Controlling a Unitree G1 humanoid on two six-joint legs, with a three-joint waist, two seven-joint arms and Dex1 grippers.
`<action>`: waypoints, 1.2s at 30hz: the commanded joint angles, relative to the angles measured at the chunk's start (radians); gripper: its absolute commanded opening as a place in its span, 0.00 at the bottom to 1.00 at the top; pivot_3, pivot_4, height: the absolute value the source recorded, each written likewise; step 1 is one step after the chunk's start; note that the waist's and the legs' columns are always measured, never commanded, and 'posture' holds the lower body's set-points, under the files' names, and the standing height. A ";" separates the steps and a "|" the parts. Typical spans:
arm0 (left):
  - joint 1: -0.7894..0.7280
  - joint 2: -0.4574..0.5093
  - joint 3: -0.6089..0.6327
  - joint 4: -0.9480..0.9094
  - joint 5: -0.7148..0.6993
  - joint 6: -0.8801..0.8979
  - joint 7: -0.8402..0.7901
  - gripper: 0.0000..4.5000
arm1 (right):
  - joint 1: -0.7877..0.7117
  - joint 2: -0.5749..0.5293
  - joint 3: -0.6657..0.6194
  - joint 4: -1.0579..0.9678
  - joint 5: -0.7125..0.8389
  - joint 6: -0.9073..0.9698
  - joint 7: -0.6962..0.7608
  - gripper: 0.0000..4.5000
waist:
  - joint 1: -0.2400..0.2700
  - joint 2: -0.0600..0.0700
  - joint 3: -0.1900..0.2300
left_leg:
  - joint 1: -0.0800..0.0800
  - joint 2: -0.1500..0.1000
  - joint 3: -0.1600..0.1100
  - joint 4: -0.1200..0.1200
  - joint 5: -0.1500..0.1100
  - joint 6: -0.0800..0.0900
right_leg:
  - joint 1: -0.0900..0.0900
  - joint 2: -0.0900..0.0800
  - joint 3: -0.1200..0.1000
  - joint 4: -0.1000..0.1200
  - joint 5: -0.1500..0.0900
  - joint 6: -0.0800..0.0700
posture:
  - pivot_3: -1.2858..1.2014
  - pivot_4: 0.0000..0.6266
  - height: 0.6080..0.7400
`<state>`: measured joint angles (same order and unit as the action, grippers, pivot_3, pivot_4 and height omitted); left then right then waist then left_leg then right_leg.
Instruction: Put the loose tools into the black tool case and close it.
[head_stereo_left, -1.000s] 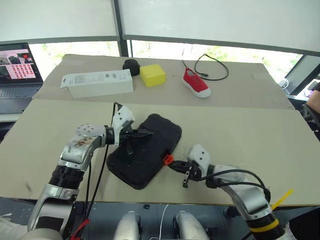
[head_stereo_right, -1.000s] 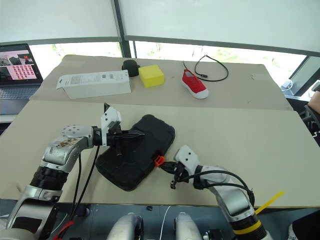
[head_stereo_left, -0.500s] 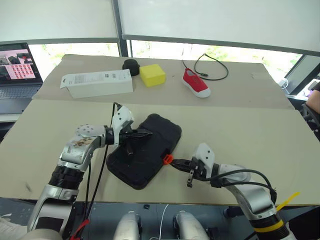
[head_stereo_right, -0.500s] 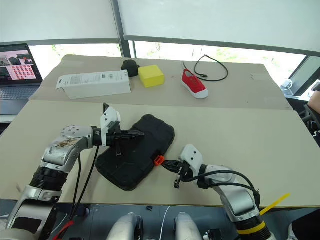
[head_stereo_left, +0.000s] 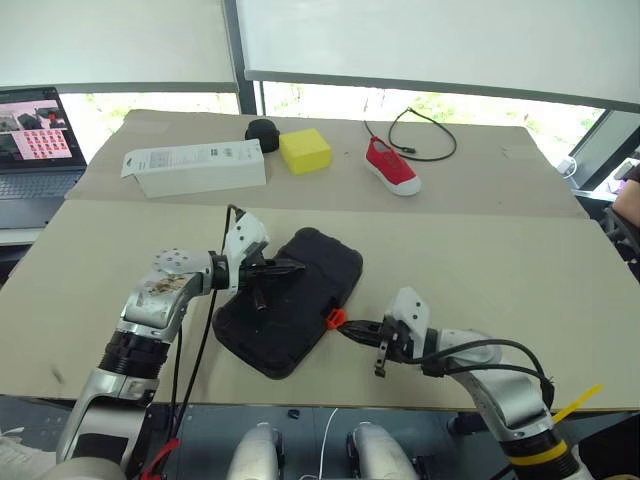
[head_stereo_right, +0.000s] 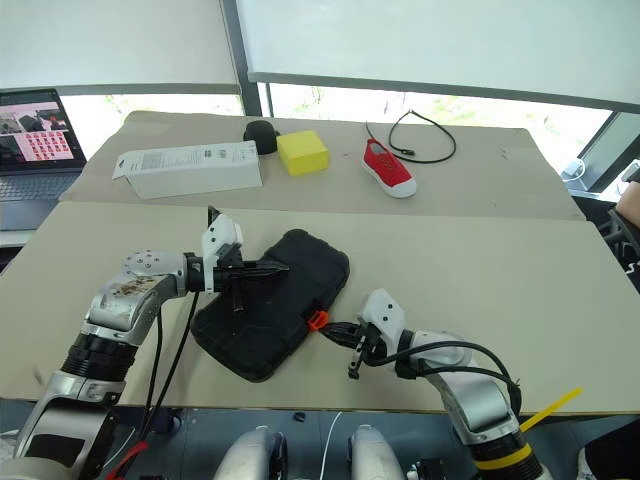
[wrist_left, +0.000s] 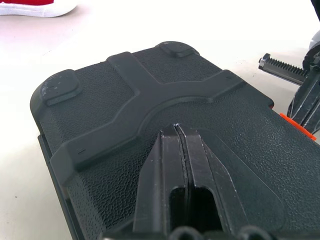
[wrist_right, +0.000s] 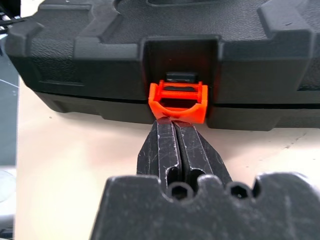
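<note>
Case (head_stereo_left: 290, 312) lies lid-up, near-centre on table (head_stereo_left: 480, 260) | your left gripper (wrist_left: 177, 131), jaws together, presses the lid to steady it | right gripper (wrist_right: 171, 131), jaws together, noses the orange latch (wrist_right: 178, 101), probably not snapped home yet

- The black tool case (head_stereo_left: 290, 312) lies shut and flat near the table's near edge, turned diagonally, its textured lid showing raised ribs.
- Its small orange latch (wrist_right: 178, 101) sits on the right-hand side, not yet snapped flat.
</note>
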<state>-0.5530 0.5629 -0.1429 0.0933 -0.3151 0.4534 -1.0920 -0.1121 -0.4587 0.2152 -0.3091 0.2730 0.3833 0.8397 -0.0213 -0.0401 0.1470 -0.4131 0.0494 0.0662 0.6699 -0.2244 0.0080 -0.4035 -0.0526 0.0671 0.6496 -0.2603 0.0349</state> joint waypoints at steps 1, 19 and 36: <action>0.043 -0.004 -0.067 0.030 0.039 0.009 -0.018 0.01 | -0.044 0.015 -0.038 -0.040 0.030 -0.055 -0.002 0.00 | 0.000 0.000 0.000 | 0.000 0.000 0.000 0.000 0.000 0.000 | 0.000 0.000 0.000 0.000 0.000 0.000 | 0.52 0.24 1.00; 0.060 -0.003 -0.090 0.011 0.052 0.030 -0.007 0.01 | -0.051 -0.031 -0.011 -0.024 0.027 0.037 0.031 0.00 | 0.001 0.005 -0.004 | 0.009 0.000 0.000 -0.001 0.000 0.000 | 0.008 0.000 0.001 0.000 0.000 0.000 | 0.52 0.24 1.00; 0.052 -0.007 -0.086 0.046 0.056 0.018 -0.007 0.01 | -0.137 0.042 0.039 0.095 -0.015 0.016 0.012 0.00 | -0.003 0.007 -0.005 | 0.014 0.000 0.000 -0.001 0.000 0.000 | 0.013 0.000 0.001 -0.001 -0.001 -0.001 | 0.52 0.24 1.00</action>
<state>-0.5393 0.5565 -0.1781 0.0832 -0.2997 0.4538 -1.0948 -0.2160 -0.4354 0.2529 -0.2024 0.2546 0.4225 0.8595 -0.0246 -0.0336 0.1421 -0.3990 0.0498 0.0664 0.6686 -0.2244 0.0079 -0.3906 -0.0523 0.0676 0.6487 -0.2614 0.0338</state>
